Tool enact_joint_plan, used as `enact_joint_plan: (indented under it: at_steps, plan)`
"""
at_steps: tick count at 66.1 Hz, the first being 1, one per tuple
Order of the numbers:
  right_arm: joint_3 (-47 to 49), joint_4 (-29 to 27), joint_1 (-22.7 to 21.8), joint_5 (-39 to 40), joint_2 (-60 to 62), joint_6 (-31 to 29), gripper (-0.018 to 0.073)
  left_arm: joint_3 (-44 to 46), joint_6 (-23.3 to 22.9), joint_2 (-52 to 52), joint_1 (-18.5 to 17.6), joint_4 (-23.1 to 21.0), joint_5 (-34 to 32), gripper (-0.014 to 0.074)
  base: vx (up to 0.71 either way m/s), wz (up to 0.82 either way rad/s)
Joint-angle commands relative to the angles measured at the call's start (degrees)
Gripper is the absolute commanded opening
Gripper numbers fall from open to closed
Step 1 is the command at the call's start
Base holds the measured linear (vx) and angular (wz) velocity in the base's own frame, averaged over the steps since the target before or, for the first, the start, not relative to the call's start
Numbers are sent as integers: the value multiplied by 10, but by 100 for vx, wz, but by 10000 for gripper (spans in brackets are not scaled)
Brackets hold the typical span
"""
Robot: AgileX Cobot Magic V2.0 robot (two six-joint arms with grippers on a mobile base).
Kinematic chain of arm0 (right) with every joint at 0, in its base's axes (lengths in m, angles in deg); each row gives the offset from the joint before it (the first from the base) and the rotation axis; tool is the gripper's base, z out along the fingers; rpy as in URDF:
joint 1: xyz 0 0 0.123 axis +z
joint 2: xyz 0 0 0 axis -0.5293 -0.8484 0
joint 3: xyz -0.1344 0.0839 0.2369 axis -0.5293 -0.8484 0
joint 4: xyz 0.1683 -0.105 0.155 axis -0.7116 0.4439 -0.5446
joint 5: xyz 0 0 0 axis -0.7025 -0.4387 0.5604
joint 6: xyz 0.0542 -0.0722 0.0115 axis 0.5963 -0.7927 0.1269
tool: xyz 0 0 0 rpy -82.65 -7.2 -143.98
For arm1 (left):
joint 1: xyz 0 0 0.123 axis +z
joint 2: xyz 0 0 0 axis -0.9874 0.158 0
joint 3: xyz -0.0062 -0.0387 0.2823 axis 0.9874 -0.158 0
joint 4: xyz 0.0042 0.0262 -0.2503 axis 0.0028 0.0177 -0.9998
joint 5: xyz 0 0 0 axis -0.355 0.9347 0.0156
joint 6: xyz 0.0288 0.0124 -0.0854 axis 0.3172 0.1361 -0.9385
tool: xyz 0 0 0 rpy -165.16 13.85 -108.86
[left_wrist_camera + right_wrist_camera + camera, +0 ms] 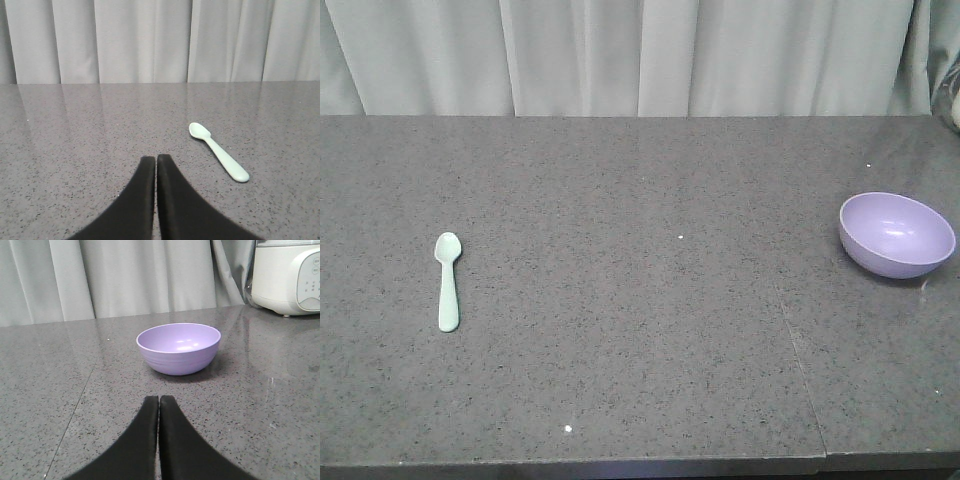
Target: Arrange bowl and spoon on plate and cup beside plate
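Observation:
A pale mint-green spoon point(447, 281) lies on the grey table at the left, head pointing away; the left wrist view shows the spoon point(218, 150) ahead and to the right of my left gripper point(156, 159), which is shut and holds nothing. A lavender bowl point(896, 234) stands upright at the table's right edge. In the right wrist view the bowl point(179, 347) sits just beyond my right gripper point(159, 399), also shut and empty. The plate and the cup are out of view. Neither gripper appears in the front view.
The grey speckled table point(640, 330) has a seam point(800, 370) running front to back at the right. Pale curtains point(620, 55) hang behind it. A white appliance point(287, 277) stands at the far right, behind the bowl.

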State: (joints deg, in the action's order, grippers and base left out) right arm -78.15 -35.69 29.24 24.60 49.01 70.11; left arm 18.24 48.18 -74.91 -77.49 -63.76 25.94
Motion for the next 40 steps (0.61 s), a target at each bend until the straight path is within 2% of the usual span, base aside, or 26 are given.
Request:
enact_joint_plan:
  at_steps: [1,5,11,26,29,33,40]
  plan:
    - [-8,1,-2,49,6,-2,-2,-14,-3,7,-1,-1,-42,-6,0,0]
    - [-8,-17,-2,62,6,-1,-2,-14,-3,7,-1,-1,-42,-6,0,0]
    - [-8,-90,-2,84,6,0,-2,-14,-3,7,-1,-1,-42,-6,0,0]
    - [-8,-316,-2,116,6,-3,-2,-13,-4,7,-1,-1,-56,-6,0,0]
    - [-8,-339,-2,115,6,-6,-2,-13,-7,7,-1,-2,-73,-6,0,0]
    - [-8,-342,-2,119,6,-11,-2,-13,-22,7,-1,-7,-103,-6,0,0]
    - [-7,-344,-2,143,6,-5,-2,-13,-74,7,-1,-24,-157,-6,0,0]
